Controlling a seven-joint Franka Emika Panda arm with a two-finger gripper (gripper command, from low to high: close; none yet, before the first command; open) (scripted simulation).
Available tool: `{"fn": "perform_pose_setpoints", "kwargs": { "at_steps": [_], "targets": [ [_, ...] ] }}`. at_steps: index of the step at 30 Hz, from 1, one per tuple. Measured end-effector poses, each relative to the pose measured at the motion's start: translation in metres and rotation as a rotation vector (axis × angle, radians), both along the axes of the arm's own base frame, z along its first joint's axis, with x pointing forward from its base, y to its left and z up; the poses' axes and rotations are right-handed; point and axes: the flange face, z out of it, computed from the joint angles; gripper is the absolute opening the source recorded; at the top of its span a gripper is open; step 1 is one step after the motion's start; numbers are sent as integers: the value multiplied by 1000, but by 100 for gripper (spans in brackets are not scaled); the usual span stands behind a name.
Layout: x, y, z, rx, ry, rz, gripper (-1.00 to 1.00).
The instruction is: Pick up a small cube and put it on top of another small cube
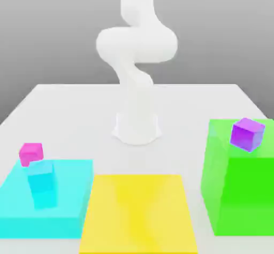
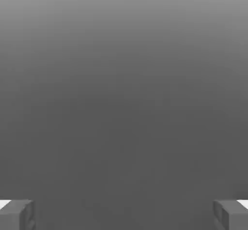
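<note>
My gripper (image 2: 124,215) is open in the hand view, its two grey fingertips (image 2: 17,214) standing far apart with nothing between them and plain grey background ahead. In the exterior view the white arm (image 1: 136,49) rises from its base (image 1: 137,127) at the table's middle and leaves the picture upward. Three small cubes are in view. A flat yellow pad (image 1: 139,213) lies at the front centre of the table.
A magenta cube (image 1: 31,153) sits by the far corner of a low cyan block (image 1: 64,199) at the exterior view's left, and a cyan cube (image 1: 42,182) stands on that block. A purple cube (image 1: 247,134) rests tilted on a tall green block (image 1: 241,189) at the right.
</note>
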Motion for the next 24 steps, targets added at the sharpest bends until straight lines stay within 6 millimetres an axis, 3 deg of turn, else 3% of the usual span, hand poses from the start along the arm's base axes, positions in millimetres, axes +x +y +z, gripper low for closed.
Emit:
{"fn": "perform_pose_setpoints", "kwargs": {
  "at_steps": [5, 11, 18, 24],
  "targets": [
    [26, 92, -79, -258, 63, 354, 0],
    [9, 196, -177, -530, 98, 811, 0],
    [-54, 287, -294, -787, 120, 1389, 0],
    [-134, 330, -393, -957, 120, 1914, 0]
  ]
}}
